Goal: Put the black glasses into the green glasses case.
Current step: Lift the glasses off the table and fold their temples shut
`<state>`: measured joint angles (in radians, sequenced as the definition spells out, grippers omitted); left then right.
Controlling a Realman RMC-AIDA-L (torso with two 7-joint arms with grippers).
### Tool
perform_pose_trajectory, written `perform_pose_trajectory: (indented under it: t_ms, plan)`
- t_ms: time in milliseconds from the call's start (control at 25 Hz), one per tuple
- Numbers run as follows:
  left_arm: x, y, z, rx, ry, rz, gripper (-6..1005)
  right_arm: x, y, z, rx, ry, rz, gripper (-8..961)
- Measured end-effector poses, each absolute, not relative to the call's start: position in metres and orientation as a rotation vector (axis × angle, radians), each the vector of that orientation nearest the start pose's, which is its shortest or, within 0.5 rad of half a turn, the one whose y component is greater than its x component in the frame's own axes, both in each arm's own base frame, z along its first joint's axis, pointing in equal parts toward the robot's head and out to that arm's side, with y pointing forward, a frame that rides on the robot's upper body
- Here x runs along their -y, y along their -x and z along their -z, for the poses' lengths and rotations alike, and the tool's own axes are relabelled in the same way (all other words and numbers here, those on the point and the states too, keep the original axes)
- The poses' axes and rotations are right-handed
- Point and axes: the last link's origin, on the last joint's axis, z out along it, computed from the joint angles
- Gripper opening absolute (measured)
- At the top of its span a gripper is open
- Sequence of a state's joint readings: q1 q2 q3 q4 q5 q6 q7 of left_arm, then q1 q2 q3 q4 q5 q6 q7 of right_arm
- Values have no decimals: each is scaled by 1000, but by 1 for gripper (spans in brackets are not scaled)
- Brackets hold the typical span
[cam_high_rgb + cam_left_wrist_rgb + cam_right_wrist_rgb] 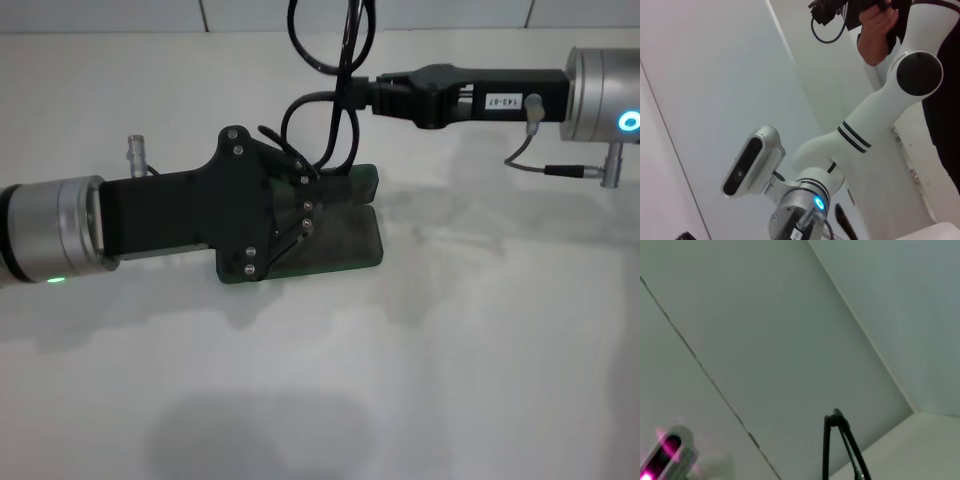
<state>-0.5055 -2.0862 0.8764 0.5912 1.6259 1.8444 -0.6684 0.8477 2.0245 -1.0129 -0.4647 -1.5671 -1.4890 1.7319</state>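
White "143-07" label (499, 101) on right arm

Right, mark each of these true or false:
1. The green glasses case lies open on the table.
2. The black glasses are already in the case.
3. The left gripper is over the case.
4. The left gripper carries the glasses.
1. True: the green glasses case lies open on the table.
2. False: the black glasses hang in the air above the case's far side.
3. True: the left gripper covers much of the case.
4. False: the right gripper holds them.
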Motion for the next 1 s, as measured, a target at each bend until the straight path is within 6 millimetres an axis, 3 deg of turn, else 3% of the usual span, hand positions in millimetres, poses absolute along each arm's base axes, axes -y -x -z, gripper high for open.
perform_pose_trajectory:
  t_ms: [1000]
  plan:
    - [-301,205,0,-472,2588,1126,-1,-373,-120,36,-745,3055,-937,64]
